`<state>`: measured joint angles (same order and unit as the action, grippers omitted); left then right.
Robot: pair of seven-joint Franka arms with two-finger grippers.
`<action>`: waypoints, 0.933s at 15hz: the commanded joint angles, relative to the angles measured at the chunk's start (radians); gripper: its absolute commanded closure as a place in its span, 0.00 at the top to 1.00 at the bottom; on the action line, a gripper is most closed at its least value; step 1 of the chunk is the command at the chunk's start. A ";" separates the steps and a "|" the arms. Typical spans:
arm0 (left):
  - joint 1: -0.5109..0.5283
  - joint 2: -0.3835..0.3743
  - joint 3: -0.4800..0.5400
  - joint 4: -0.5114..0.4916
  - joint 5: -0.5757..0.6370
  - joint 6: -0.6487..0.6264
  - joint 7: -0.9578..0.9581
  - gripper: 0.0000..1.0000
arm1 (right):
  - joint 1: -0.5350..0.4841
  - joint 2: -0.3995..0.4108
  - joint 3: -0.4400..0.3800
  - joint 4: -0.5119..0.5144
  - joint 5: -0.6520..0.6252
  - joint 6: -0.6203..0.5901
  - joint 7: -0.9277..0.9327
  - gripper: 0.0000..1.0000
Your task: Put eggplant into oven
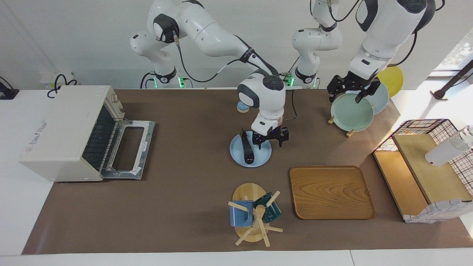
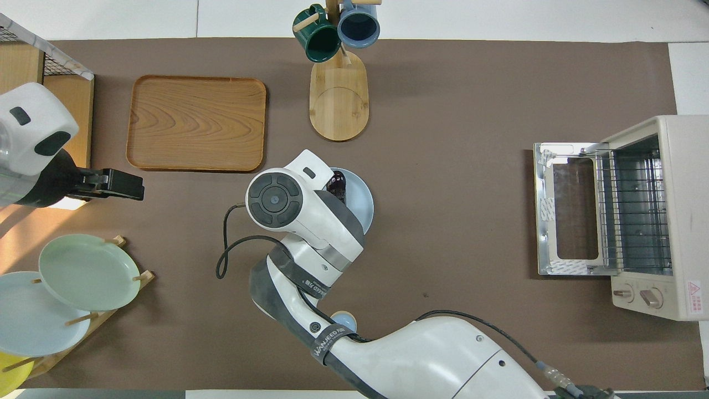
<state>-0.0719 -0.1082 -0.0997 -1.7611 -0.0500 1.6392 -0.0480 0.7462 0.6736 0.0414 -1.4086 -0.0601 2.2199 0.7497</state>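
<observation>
The dark purple eggplant (image 1: 247, 149) lies on a light blue plate (image 1: 258, 160) at the middle of the table. In the overhead view only its end (image 2: 337, 185) shows under the right wrist, on the plate (image 2: 363, 208). My right gripper (image 1: 270, 140) is open, low over the plate, just beside the eggplant toward the left arm's end, not holding it. The cream-white oven (image 1: 63, 133) (image 2: 664, 221) stands at the right arm's end with its door (image 1: 129, 147) (image 2: 570, 210) folded down and its wire rack showing. My left gripper (image 1: 346, 96) (image 2: 119, 184) is open and waits high above the table between the plate rack and the wooden tray.
A wooden tray (image 1: 330, 192) (image 2: 196, 122) and a mug tree (image 1: 255, 214) (image 2: 338, 66) with two mugs lie farther from the robots. A rack with a green plate (image 1: 351, 112) (image 2: 88, 271) and a wire basket shelf (image 1: 425, 166) stand at the left arm's end.
</observation>
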 commanded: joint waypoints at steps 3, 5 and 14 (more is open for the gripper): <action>0.014 0.005 -0.003 0.029 0.050 0.005 0.043 1.00 | 0.019 -0.046 -0.002 -0.108 -0.014 0.053 0.000 0.62; 0.012 0.036 0.012 0.086 0.051 -0.016 0.043 1.00 | 0.032 -0.065 -0.002 -0.164 -0.014 0.105 0.000 0.57; 0.029 0.084 0.020 0.091 0.058 -0.085 0.065 1.00 | 0.025 -0.066 -0.003 -0.022 -0.182 -0.219 -0.072 0.00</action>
<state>-0.0566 -0.0060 -0.0759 -1.6590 -0.0065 1.5928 -0.0040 0.7784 0.6143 0.0373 -1.4873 -0.1859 2.1277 0.7086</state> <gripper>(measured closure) 0.000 0.965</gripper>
